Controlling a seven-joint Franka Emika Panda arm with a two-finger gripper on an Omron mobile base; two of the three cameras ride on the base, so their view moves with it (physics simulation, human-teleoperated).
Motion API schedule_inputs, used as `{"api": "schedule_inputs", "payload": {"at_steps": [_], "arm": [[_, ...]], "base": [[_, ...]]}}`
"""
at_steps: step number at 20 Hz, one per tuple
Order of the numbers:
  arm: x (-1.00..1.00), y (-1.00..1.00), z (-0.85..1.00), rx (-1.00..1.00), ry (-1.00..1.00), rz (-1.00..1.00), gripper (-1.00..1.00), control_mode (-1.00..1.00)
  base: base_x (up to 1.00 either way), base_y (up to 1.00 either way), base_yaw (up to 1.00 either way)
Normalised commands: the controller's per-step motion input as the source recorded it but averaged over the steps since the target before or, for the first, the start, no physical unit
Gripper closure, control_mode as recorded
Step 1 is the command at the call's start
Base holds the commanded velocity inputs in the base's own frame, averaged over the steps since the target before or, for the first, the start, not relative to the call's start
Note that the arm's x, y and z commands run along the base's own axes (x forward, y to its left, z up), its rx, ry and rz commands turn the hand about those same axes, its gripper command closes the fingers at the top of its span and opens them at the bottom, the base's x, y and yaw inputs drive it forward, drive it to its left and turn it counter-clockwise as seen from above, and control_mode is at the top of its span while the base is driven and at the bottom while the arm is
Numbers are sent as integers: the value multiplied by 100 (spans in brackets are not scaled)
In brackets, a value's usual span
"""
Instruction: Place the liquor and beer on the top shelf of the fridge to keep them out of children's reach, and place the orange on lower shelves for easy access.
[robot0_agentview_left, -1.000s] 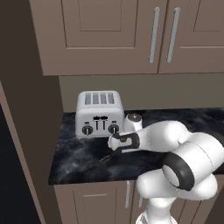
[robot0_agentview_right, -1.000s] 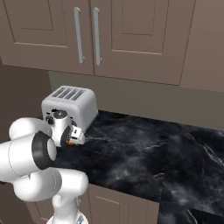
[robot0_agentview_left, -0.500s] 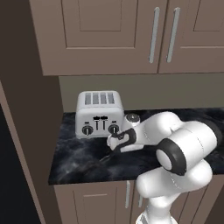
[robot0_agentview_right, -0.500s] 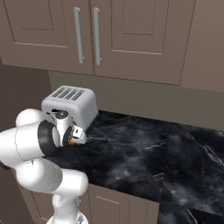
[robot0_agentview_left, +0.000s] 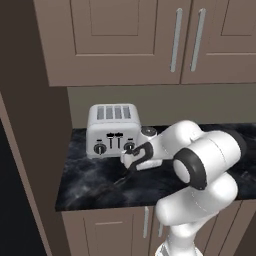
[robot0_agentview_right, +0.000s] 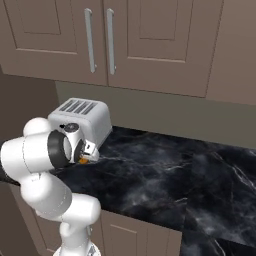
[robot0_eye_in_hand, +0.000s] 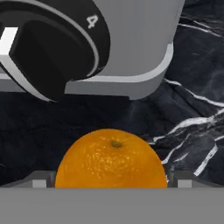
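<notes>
Pincer (robot0_eye_in_hand: 112, 183) closed around orange (robot0_eye_in_hand: 112, 158); carry it clear of toaster (robot0_eye_in_hand: 131, 48).

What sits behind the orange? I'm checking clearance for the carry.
Right behind the orange stands the toaster, its black dial facing the hand camera. Black marble counter shows beside it. The orange's underside is hidden.

black marble counter (robot0_agentview_right: 165, 170), silver toaster (robot0_agentview_left: 112, 131) resting on it, orange held between the fingers
</notes>
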Motion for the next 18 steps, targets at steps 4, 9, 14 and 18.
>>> {"api": "schedule_inputs", "payload": {"at_steps": [4, 9, 14, 18], "arm": [[0, 0, -26, 0, 0, -5, 100, -100], [0, 0, -32, 0, 1, -6, 100, -100], [-4, 0, -34, 0, 5, -8, 100, -100], [-49, -3, -4, 0, -4, -2, 100, -100]], "base": [[0, 0, 0], [0, 0, 0], [0, 0, 0], [0, 0, 0]]}}
